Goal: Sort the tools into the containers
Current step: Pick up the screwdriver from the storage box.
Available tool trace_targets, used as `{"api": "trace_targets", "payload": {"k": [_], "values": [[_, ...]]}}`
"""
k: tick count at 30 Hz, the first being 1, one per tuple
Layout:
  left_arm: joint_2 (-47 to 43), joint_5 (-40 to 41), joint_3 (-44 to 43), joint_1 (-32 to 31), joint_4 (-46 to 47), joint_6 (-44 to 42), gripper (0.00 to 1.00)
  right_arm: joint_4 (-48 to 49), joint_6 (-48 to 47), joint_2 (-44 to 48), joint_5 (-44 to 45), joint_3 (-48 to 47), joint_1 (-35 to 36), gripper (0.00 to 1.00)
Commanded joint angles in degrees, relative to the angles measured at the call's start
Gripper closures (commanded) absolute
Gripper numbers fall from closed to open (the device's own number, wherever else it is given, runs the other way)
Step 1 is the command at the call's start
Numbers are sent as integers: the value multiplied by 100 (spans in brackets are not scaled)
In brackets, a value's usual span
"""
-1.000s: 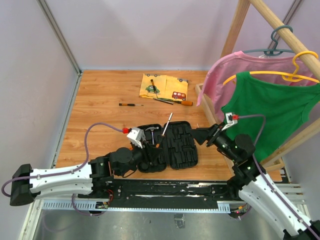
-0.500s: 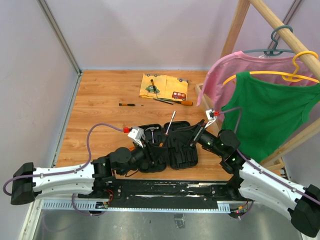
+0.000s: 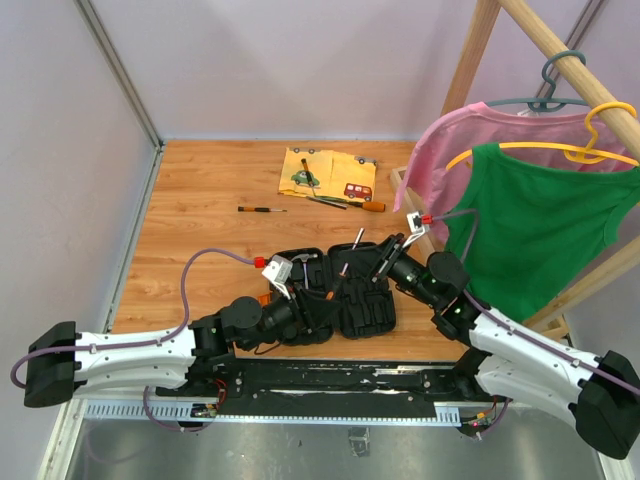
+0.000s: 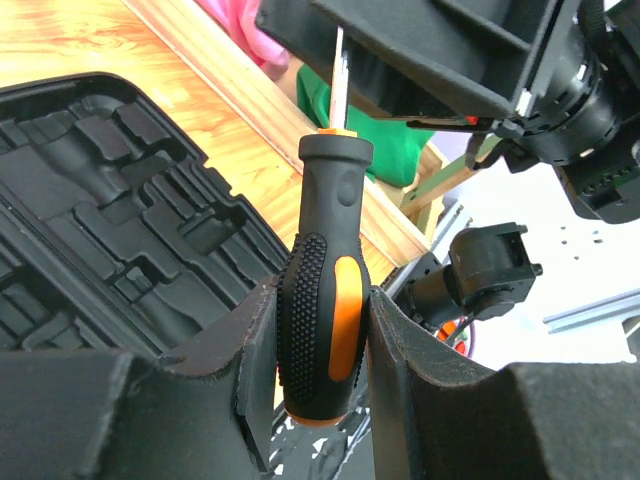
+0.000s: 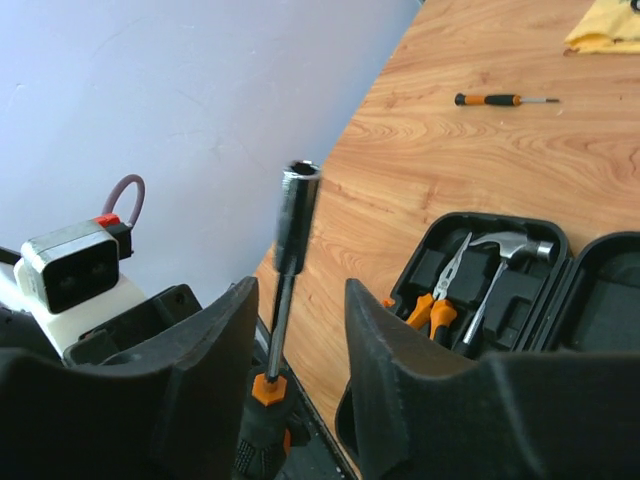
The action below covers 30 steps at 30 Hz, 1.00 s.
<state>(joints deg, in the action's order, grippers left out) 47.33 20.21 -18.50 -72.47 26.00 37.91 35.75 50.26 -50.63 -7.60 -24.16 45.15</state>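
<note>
My left gripper (image 4: 322,305) is shut on the black-and-orange handle of a screwdriver (image 4: 325,290), holding it upright over the open black tool case (image 4: 120,220). The screwdriver's shaft (image 5: 290,250) ends in a socket tip and stands between the fingers of my right gripper (image 5: 300,300). The shaft is close to one finger, with a gap to the other, so this gripper is open. From above, the screwdriver (image 3: 352,250) spans both grippers over the case (image 3: 370,310). Orange-handled pliers (image 5: 435,305) and a steel hammer (image 5: 500,260) lie in the case's slots.
A thin dark screwdriver (image 3: 260,209) lies on the wooden table behind the case. Further back, a yellow cloth (image 3: 340,175) carries one tool (image 3: 308,172), and an orange-handled screwdriver (image 3: 358,204) lies at its edge. A wooden rack with pink and green shirts (image 3: 540,210) fills the right side.
My right arm has swung left from beside the rack to the case. Its jaws have come round the screwdriver's shaft and narrowed. The left gripper still holds the handle, shifted slightly right.
</note>
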Motion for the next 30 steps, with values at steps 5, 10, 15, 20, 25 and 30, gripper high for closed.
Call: {"api": "trace_targets", "payload": {"k": [5,10,15,20,25,30], "values": [[-114,164,93,-32,449,20,100,369,340,-283,-39,-87,147,72],[-67,179,33,-31,438,24,100,386,289,-419,-62,-56,146,94],[1,182,-21,-33,274,39,90,-219,83,-414,137,-142,146,99],[-26,413,-31,-35,-82,195,49,-1051,-375,-189,824,-149,137,99],[-16,634,-10,-38,-379,371,38,-1752,-702,-134,1320,-169,87,100],[-18,951,8,-33,-726,591,36,-2546,-1035,-375,1127,-493,-35,100]]}}
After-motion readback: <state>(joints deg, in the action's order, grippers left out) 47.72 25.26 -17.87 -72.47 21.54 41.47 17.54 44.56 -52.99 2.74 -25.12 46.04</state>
